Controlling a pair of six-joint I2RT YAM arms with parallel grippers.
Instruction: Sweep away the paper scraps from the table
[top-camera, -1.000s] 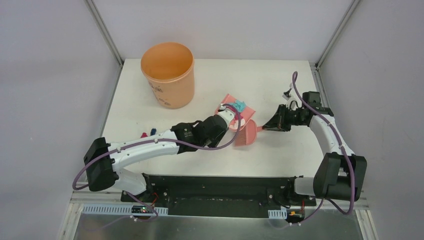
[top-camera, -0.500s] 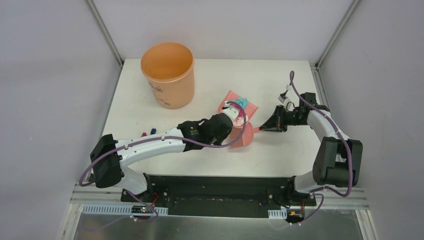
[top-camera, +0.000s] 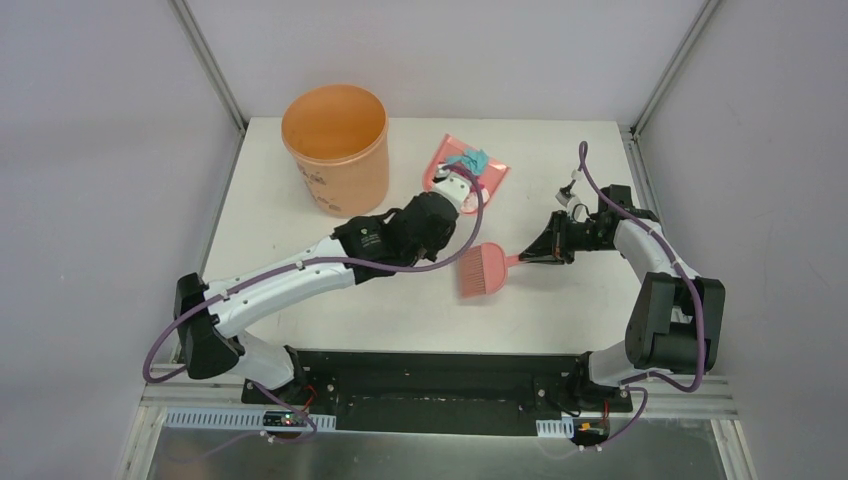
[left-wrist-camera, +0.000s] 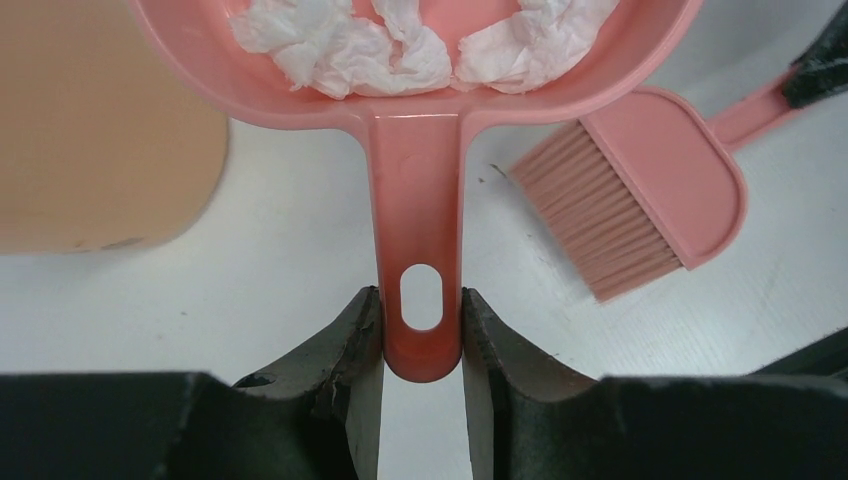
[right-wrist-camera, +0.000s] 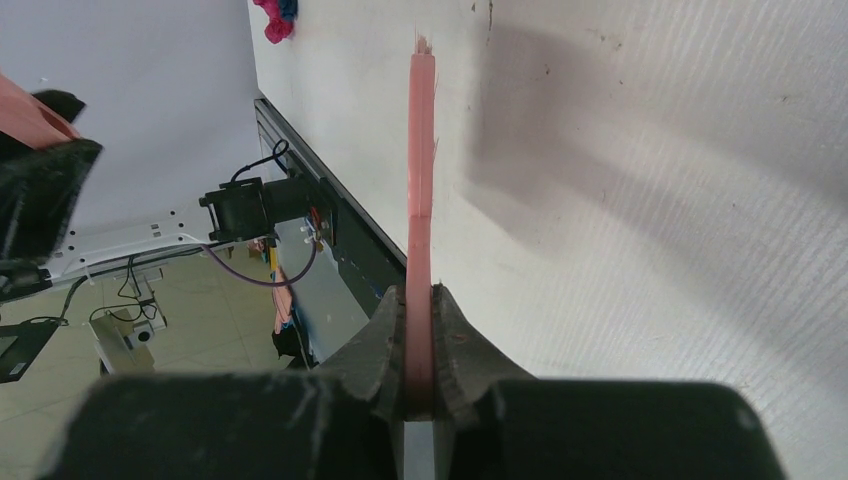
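My left gripper (top-camera: 456, 192) (left-wrist-camera: 421, 330) is shut on the handle of the pink dustpan (top-camera: 466, 166) (left-wrist-camera: 420, 190) and holds it toward the back of the table (top-camera: 560, 150), right of the orange bucket. Pale crumpled paper scraps (left-wrist-camera: 340, 45) lie in the pan; one looks light blue from above (top-camera: 470, 159). My right gripper (top-camera: 526, 258) (right-wrist-camera: 420, 300) is shut on the handle of the pink hand brush (top-camera: 484, 270) (right-wrist-camera: 420, 150), whose bristles hover above the table. A magenta and a dark blue scrap (right-wrist-camera: 275, 18) lie near the table's front left; in the top view my left arm hides them.
The orange bucket (top-camera: 336, 150) (left-wrist-camera: 100, 130) stands at the back left, close to the dustpan. The brush (left-wrist-camera: 640, 200) lies right of the pan's handle. A black rail (top-camera: 430, 375) runs along the front edge. Grey walls enclose the table.
My left gripper has carried the dustpan away from the brush toward the back, nearer the bucket. The right gripper and brush shifted slightly left, then stayed still.
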